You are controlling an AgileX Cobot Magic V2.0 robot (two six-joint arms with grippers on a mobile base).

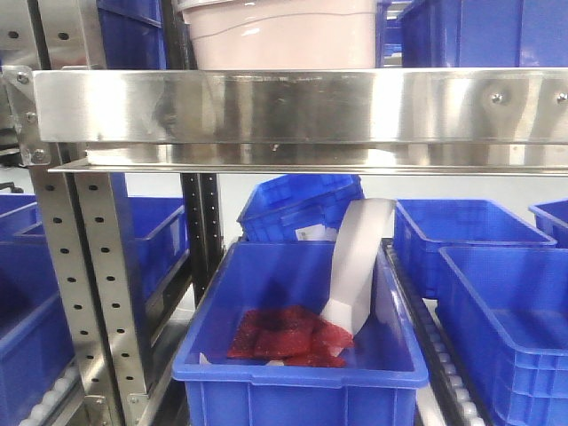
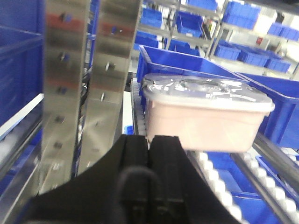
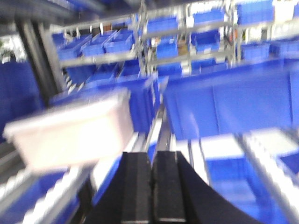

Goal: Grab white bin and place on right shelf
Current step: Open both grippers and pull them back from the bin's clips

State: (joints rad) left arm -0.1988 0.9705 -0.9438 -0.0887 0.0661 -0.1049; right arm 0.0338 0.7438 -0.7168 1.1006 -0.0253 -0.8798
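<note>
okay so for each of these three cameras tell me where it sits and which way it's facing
Exterior front view: low before the rack, facing the right shelf rail with the white bin above; no robot parts show.
Left wrist view: behind the left gripper, jaws together, facing the white bin on rollers.
Right wrist view: behind the right gripper, jaws together, blurred, facing blue crates, bin at left.
Shared: all three show the bin.

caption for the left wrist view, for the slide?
Left tool, jaws together and empty, facing the lidded white bin resting on the roller shelf beside steel uprights.
</note>
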